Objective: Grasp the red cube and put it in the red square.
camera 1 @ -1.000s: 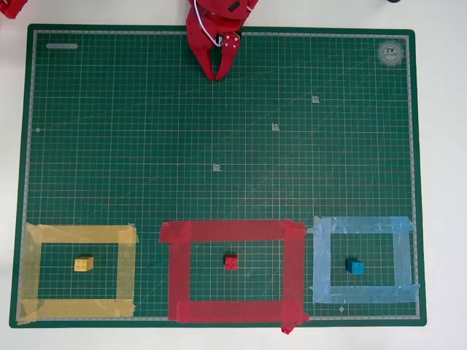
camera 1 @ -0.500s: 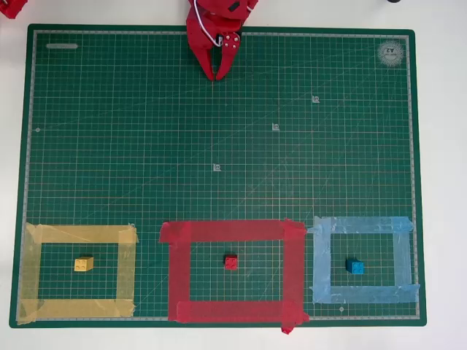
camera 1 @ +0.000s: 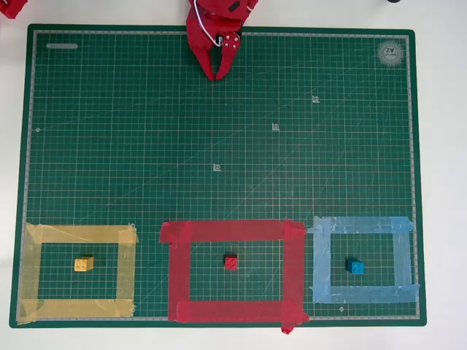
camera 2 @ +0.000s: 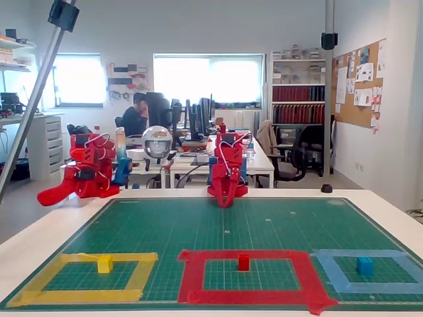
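The red cube (camera 1: 230,262) sits on the green cutting mat (camera 1: 219,146) inside the red square (camera 1: 232,230), about at its middle and touching none of the tape. Left of the red square in the overhead view, a yellow block (camera 1: 83,264) lies inside a yellow tape outline (camera 1: 76,234); right of it, a blue cube (camera 1: 354,267) lies inside a light blue tape outline (camera 1: 361,225). Well apart from the red square, at the mat's far edge, the red tool (camera 1: 217,76) points down with its fingertips together, gripping nothing.
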